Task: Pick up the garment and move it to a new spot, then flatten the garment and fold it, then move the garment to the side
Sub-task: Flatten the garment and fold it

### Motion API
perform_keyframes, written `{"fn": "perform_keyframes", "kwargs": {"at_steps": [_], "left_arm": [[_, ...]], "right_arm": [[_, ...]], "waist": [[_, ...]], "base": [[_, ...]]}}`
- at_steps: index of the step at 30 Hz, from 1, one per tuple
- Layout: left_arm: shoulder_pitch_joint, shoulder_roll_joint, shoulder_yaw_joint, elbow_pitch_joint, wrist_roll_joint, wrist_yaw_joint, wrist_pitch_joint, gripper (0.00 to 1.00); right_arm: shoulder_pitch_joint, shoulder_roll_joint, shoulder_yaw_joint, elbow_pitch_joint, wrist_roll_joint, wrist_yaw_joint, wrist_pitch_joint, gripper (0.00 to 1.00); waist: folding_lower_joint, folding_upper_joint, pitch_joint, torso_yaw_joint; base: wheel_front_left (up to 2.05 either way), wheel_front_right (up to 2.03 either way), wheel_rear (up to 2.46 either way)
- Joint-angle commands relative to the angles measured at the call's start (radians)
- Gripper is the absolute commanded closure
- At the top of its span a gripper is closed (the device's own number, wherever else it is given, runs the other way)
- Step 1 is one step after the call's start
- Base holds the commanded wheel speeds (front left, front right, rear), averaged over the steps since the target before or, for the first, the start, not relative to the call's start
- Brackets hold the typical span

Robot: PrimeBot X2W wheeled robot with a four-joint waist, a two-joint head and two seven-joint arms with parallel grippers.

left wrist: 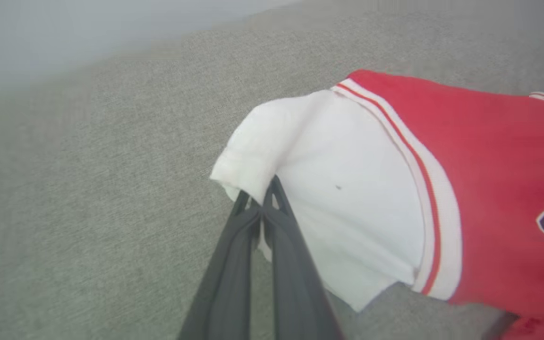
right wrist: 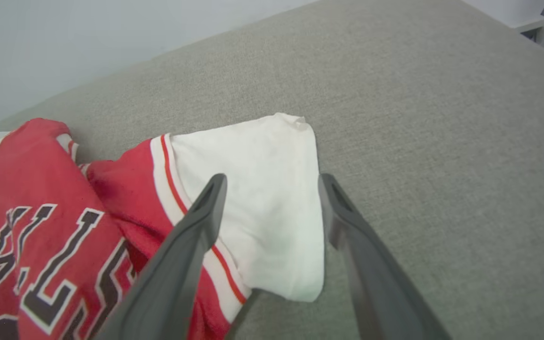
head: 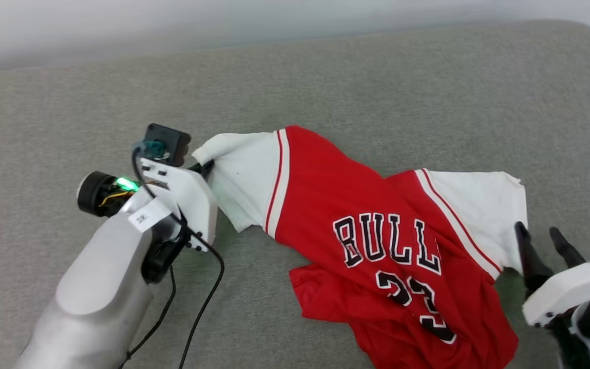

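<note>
Nearest, at the lower left of the head view, the pale left forearm [head: 100,287] is seen, with a black cable [head: 208,292] looped beside it over the grey fabric surface [head: 325,77]. A green light [head: 126,183] is lit on the wrist. At the lower right, the right gripper [head: 538,230] is held with its two dark fingers spread wide and nothing between them. In its wrist view one finger lines up with the striped trim and the other with the outer edge of the right sleeve [head: 479,205], on the robot's right. Whether the tips touch the cloth cannot be told. The garment [head: 356,205] is laid on the grey surface, from the middle to the right of the head view. It is crumpled rather than flat, with its printed side up. The black letters "BULL" and the number 23 can be read, and the red lower part is bunched toward the near edge. Red-and-white stripes are seen where each white sleeve joins the red body. Further on, the left gripper [left wrist: 259,193] is closed, and the cuff corner of the left sleeve [left wrist: 338,189] is pinched between its fingertips. The sleeve is drawn out toward that gripper, and a fold of white cloth is humped above the fingers. Beyond the garment, bare grey fabric is seen running back to a pale wall [head: 121,20].
</note>
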Motion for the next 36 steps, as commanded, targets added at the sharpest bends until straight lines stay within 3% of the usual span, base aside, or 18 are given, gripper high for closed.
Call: {"fn": "perform_keyframes", "kwargs": {"at_steps": [1, 9, 14, 21, 22, 23, 24, 27, 36], "left_arm": [[0.029, 0.017, 0.009, -0.037, -0.005, 0.011, -0.005, 1.0], [0.104, 0.057, 0.02, -0.273, -0.012, 0.056, 0.019, 1.0], [0.119, 0.07, 0.024, -0.385, -0.007, 0.078, 0.033, 1.0], [0.126, 0.078, 0.031, -0.445, -0.016, 0.086, 0.029, 1.0], [0.127, 0.078, 0.031, -0.446, -0.018, 0.086, 0.027, 1.0], [0.129, 0.077, 0.03, -0.445, -0.022, 0.086, 0.027, 1.0], [0.13, 0.076, 0.03, -0.444, -0.022, 0.085, 0.025, 1.0], [0.138, 0.081, 0.035, -0.432, -0.029, 0.085, 0.018, 1.0], [0.092, 0.094, 0.105, -0.338, -0.055, 0.115, -0.022, 1.0]], "right_arm": [[-0.03, -0.027, -0.014, 0.03, 0.01, -0.001, 0.038, 0.0], [-0.185, -0.144, -0.064, 0.206, 0.031, -0.001, 0.391, 0.0], [-0.291, -0.188, -0.07, 0.254, 0.006, -0.001, 0.51, 0.0], [-0.341, -0.193, -0.005, 0.339, 0.001, 0.0, 0.655, 0.0], [-0.334, -0.188, 0.006, 0.361, 0.009, 0.0, 0.69, 0.05], [-0.328, -0.184, 0.013, 0.371, 0.016, 0.001, 0.712, 0.69], [-0.328, -0.18, 0.015, 0.376, 0.028, 0.001, 0.726, 1.0], [-0.335, -0.187, 0.018, 0.355, 0.034, 0.001, 0.714, 1.0], [-0.413, -0.226, 0.007, 0.225, -0.02, -0.001, 0.543, 1.0]], "waist": [[-0.0001, 0.0, -0.015, 0.024], [-0.0001, 0.0, 0.008, 0.101], [-0.0001, 0.0, 0.058, 0.141], [-0.0001, 0.0, 0.112, 0.169], [-0.0001, 0.0, 0.113, 0.17], [-0.0001, 0.0, 0.114, 0.171], [-0.0001, 0.0, 0.114, 0.172], [-0.0001, 0.0, 0.102, 0.168], [-0.0001, 0.0, 0.002, 0.137]], "base": [[0.0, 0.0, 0.0], [0.0, 0.0, 0.0], [0.0, 0.0, 0.0], [0.0, 0.0, 0.0], [0.0, 0.0, 0.0], [0.0, 0.0, 0.0], [0.0, 0.0, 0.0], [0.0, 0.0, 0.0], [0.0, 0.0, 0.0]]}}
